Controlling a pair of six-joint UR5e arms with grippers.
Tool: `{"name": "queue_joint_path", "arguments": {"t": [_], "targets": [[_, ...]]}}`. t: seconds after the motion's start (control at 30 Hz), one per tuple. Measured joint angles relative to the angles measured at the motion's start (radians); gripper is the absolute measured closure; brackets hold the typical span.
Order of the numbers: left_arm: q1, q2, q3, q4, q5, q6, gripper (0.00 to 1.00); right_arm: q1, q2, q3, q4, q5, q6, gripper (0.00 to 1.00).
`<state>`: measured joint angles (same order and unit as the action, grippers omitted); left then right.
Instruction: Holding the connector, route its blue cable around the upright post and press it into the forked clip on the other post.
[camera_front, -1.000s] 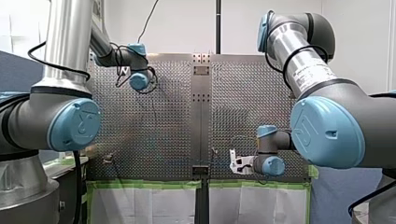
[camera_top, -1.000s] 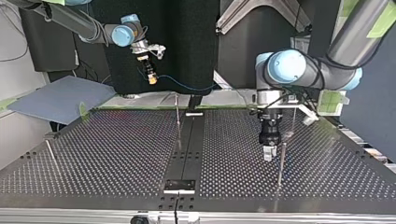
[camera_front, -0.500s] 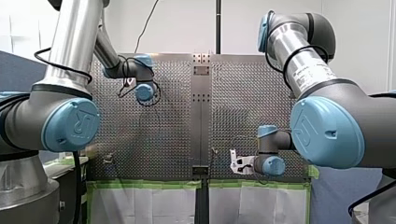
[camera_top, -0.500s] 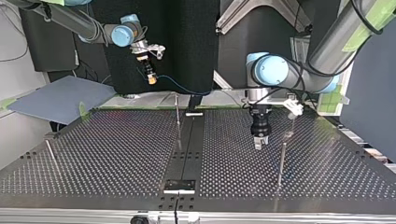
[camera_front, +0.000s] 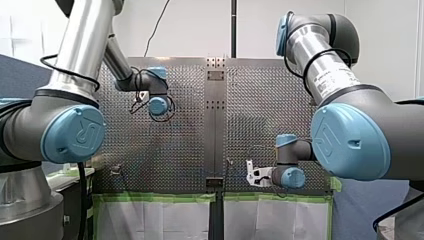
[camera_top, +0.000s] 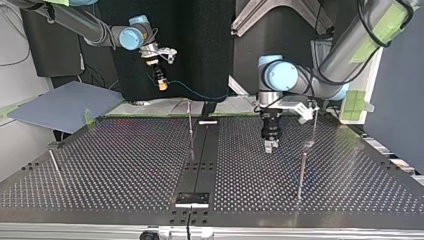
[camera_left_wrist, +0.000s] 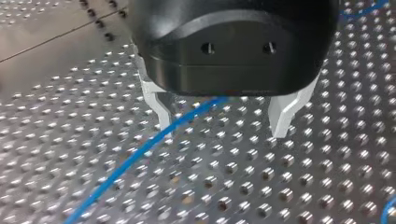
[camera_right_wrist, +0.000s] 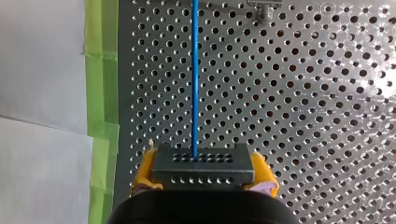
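Working from the top view, I take the thin metal upright post (camera_top: 190, 131) on the dark centre strip of the perforated steel bench (camera_top: 125, 165) as my marker. Nearest the camera, well to that post's right, stands a second slim rod (camera_top: 301, 172). I cannot tell from here which post carries the forked clip.

A little further back, also to the marker post's right, my left claw (camera_left_wrist: 223, 128) hangs just above the bench. Its metal fingers (camera_left_wrist: 280, 116) are spread and hold nothing. In the left wrist view the thin blue cable (camera_left_wrist: 140, 151) runs across the holes under that claw, passing close by one finger rather than midway between them.

Furthest off, beyond the marker post and to its left, my right claw (camera_right_wrist: 204, 173) is raised off the bench. Its yellow pads (camera_right_wrist: 142, 170) pinch the dark grey rectangular connector (camera_right_wrist: 203, 161), and the cable leaves it in a straight line.

I judge the routing has not begun: the cable is round no post yet. The step in hand looks like getting the left claw onto the slack. Next I would centre the cable between those fingers before squeezing.
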<state>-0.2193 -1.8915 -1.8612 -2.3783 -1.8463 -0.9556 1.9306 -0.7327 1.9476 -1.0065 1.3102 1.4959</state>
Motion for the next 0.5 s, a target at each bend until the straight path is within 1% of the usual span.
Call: {"name": "queue_joint_path", "arguments": {"t": [0.33,0.5], "targets": [[0.004,-0.083,0.0,-0.001,-0.039,-0.035,0.0,0.004,0.0,0.0,0.0,0.0,0.0,1.0],[0.003,-0.102,-0.001,-0.012,-0.046,-0.059,0.0,0.006,0.0,0.0,0.0,0.0,0.0,1.0]]}}
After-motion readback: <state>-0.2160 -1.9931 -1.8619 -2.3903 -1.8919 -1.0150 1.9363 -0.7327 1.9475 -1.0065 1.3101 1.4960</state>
